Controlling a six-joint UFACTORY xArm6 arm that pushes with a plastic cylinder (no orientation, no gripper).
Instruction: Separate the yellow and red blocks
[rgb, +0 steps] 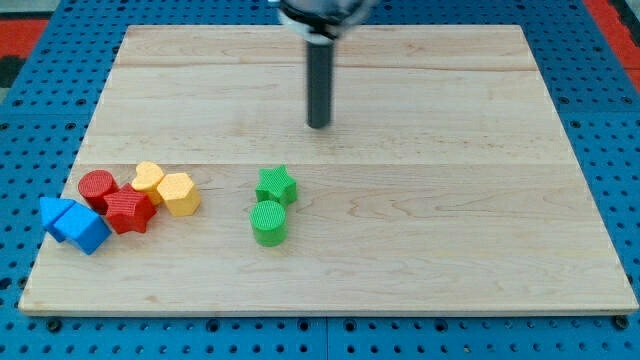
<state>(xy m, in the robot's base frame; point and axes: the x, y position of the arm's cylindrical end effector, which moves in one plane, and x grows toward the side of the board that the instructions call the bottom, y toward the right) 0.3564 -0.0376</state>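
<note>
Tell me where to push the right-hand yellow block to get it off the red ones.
No jaws here, so my tip should push. Contact the yellow hexagon block on its left face, next to the red star block, and drive toward the view's right, short of the green star block.

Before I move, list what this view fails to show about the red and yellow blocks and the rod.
- Rod: only the arm above its mount is cut off by the view's top; the rod itself shows, far from the cluster.
- Red cylinder: partly hidden behind the red star.
- Rear yellow block: partly hidden by the front yellow block; shape unclear.
</note>
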